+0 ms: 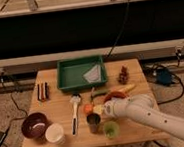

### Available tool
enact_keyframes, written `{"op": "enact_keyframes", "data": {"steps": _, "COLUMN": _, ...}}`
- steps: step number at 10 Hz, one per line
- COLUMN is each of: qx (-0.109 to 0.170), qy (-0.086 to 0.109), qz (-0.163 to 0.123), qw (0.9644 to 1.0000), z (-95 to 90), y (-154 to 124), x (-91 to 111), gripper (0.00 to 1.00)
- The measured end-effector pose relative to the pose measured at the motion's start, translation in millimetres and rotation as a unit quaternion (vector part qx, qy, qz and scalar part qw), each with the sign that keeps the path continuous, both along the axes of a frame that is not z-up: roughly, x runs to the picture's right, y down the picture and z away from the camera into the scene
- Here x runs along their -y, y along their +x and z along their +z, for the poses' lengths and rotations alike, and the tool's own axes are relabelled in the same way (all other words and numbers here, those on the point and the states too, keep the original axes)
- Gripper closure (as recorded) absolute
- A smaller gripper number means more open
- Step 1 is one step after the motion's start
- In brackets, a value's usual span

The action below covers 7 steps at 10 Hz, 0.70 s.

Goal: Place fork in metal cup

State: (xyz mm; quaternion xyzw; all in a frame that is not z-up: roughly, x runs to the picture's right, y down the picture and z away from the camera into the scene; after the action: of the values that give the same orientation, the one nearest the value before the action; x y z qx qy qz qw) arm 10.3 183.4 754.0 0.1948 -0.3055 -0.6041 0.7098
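The fork [92,94] is a thin silvery sliver over the wooden table [142,127]. The metal cup [93,121] stands dark and upright near the table's front edge, left of a light-green cup [111,129]. My white arm comes in from the lower right. Its gripper [102,109] is low over the table, right beside the metal cup's upper right. I cannot make out whether anything is between its fingers.
A green tray [68,73] with a white sheet sits at the back. A long white utensil [75,114], a white cup [55,134] and a dark bowl [34,125] lie left. An orange item [88,108], a yellow piece [128,88], a dark cluster [122,76] and dark bars [42,90] are scattered around.
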Motion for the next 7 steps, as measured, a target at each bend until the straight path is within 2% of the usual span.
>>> {"op": "enact_keyframes", "data": {"steps": 3, "qx": -0.001, "qy": 0.019, "qz": -0.014, "qw": 0.9997, "z": -13.1, "y": -10, "x": -16, "gripper": 1.00}}
{"op": "enact_keyframes", "data": {"steps": 7, "qx": -0.011, "qy": 0.046, "qz": -0.028, "qw": 0.9985, "z": -16.1, "y": -20, "x": -25, "gripper": 1.00}}
